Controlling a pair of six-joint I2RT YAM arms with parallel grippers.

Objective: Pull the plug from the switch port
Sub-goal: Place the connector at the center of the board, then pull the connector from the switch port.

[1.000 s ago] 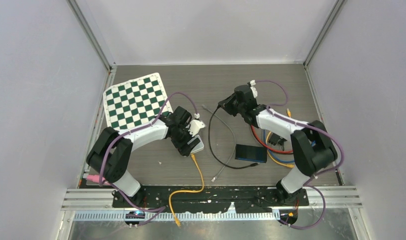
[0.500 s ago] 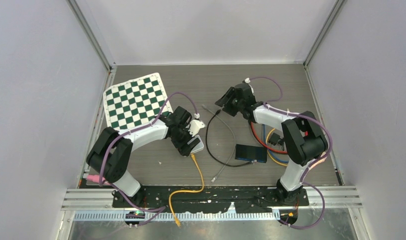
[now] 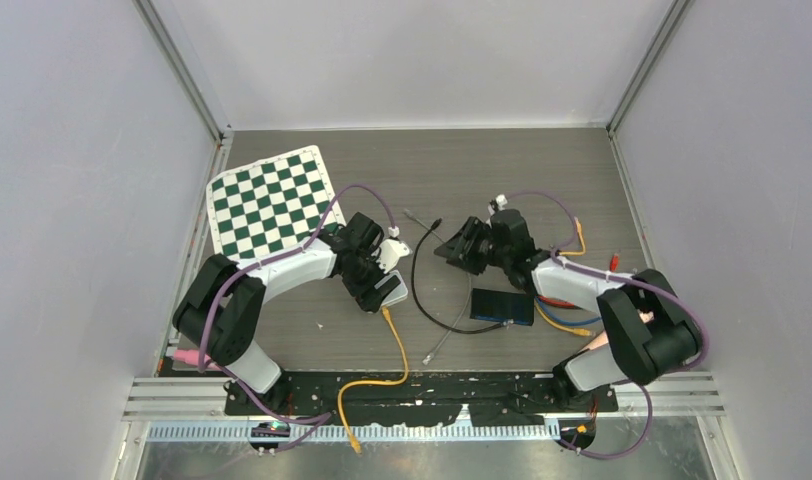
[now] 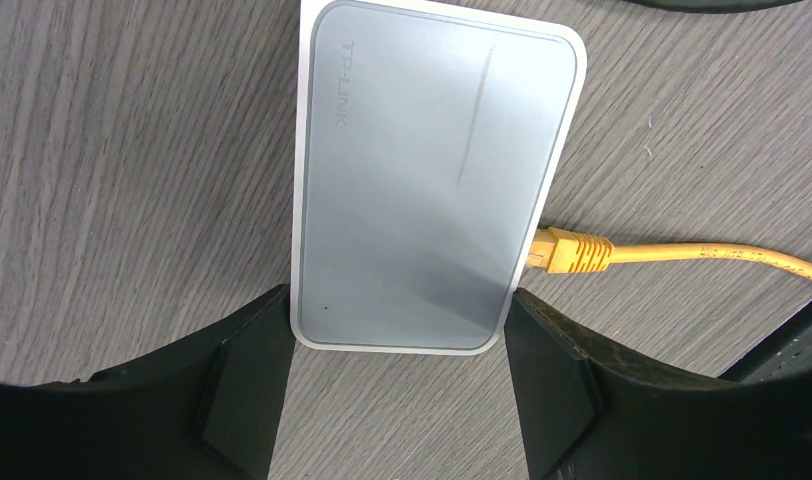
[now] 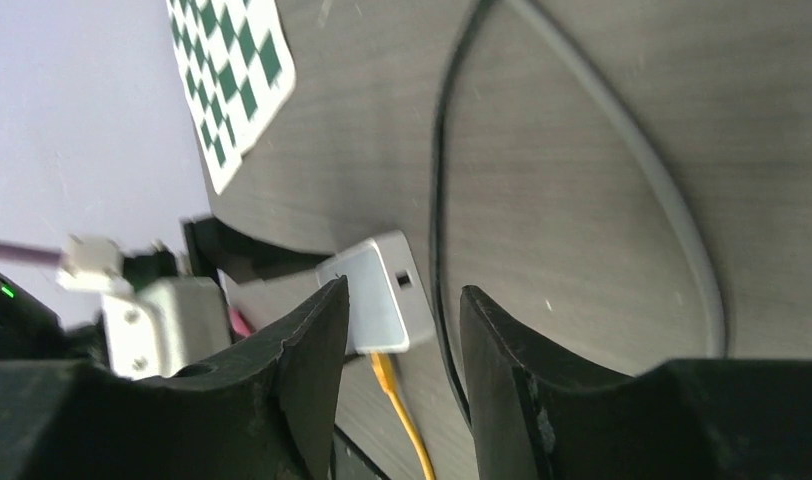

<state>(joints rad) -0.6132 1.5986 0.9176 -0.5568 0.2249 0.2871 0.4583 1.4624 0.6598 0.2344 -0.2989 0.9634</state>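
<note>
**Switch braced, plug not yet gripped**

On the table (image 3: 422,160), with the checkerboard mat (image 3: 270,201) at far left, the TP-Link switch (image 4: 432,180) is pinned flat left of centre. The left gripper (image 4: 400,390) is closed across its near end, one finger pressed to each long side. The right gripper (image 5: 402,340) is held partly spread with nothing between the jaws. It is well apart from the switch and aimed toward it across a black cable (image 5: 437,180) looped on the table. The yellow Ethernet cable (image 4: 722,255) is run from one long side of the switch toward the near edge, and its plug (image 4: 570,251) is seated in the port.

Step in hand, as judged: approach of the right gripper to the plug.
- The boot should be gripped just beside the housing, not on the cable.
- The latch tab would likely need squeezing before any pull.
- The pull should be kept straight along the port axis while the switch is held down.
- The black cable should be cleared, not dragged.

Not made out: the port face, the latch tab and its side, the seated depth — the plug's nose is hidden inside the housing. In the right wrist view the switch is small and blurred.
</note>
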